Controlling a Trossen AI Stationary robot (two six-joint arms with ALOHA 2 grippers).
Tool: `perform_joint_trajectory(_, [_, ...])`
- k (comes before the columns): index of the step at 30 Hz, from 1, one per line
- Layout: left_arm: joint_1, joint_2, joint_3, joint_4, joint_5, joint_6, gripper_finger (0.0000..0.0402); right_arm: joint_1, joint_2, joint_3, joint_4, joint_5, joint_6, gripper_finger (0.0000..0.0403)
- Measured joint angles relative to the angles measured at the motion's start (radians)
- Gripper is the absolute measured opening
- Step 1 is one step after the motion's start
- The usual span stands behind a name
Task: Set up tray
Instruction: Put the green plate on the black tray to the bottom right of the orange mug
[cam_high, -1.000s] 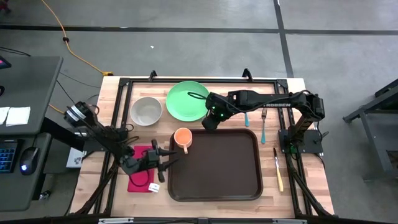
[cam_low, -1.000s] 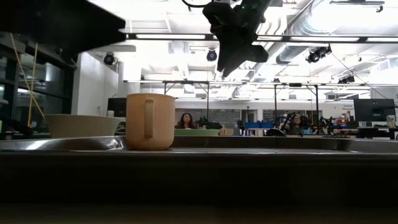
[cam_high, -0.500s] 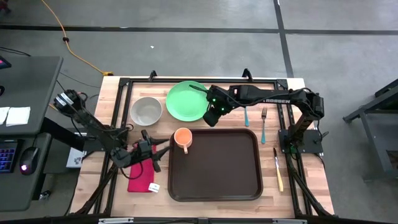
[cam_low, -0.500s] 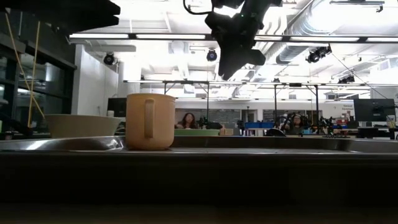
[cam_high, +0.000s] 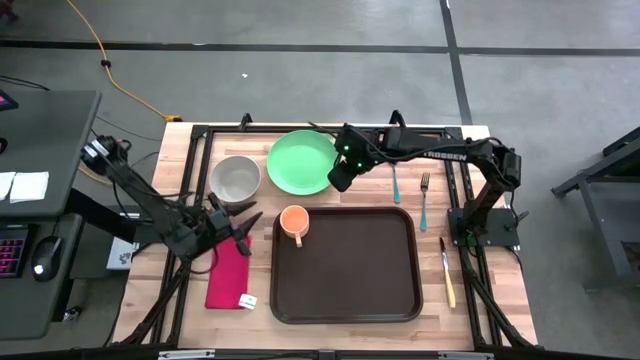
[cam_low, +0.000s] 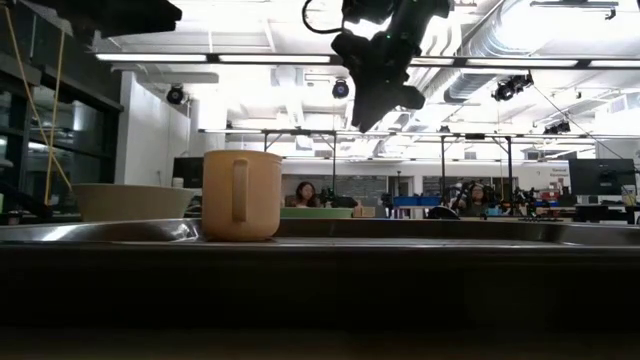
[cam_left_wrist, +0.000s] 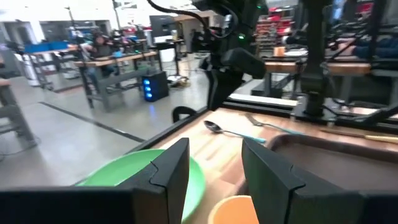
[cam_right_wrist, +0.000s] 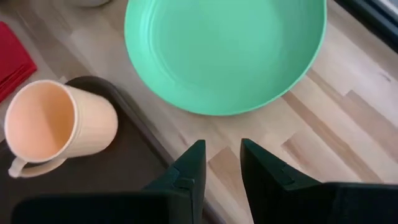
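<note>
You have the wooden table (cam_high: 470, 310) with the dark brown tray (cam_high: 350, 270) lying flat on its near half, below and just toward you from your right gripper (cam_high: 338, 181). That gripper hangs in the air over the tray's far rim, beside the near right edge of the green plate (cam_high: 298, 162); its fingers (cam_right_wrist: 193, 163) stand a little apart with nothing between them. The plate rests on the bare wood just beyond the tray, not on it. The grey bowl (cam_high: 235, 178) sits left of the plate, well off from the right gripper. Your left gripper (cam_high: 232, 224) is partly open and empty, just left of the tray's far left corner, above the far end of the red napkin (cam_high: 229, 275). The orange cup (cam_high: 293, 221) stands upright in that tray corner, between your two grippers. To the right gripper's right lie a spoon (cam_high: 396, 185), a fork (cam_high: 424, 197) and, nearer you, a knife (cam_high: 447, 272).
</note>
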Motion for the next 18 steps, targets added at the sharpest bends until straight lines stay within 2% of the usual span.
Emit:
perform_joint_trajectory(8, [0.000, -0.117, 0.000, -0.014, -0.036, 0.116, 0.0179, -0.012, 0.000, 0.000, 0.028, 0.006, -0.005, 0.0078])
perform_joint_trajectory(13, [0.000, -0.180, 0.000, -0.091, -0.056, 0.119, 0.0179, -0.012, 0.000, 0.000, 0.049, 0.024, -0.081, 0.0078])
perform_joint_trajectory(18, [0.000, -0.238, 0.000, -0.168, -0.053, 0.119, 0.0179, -0.014, 0.000, 0.000, 0.081, 0.058, -0.038, 0.0078])
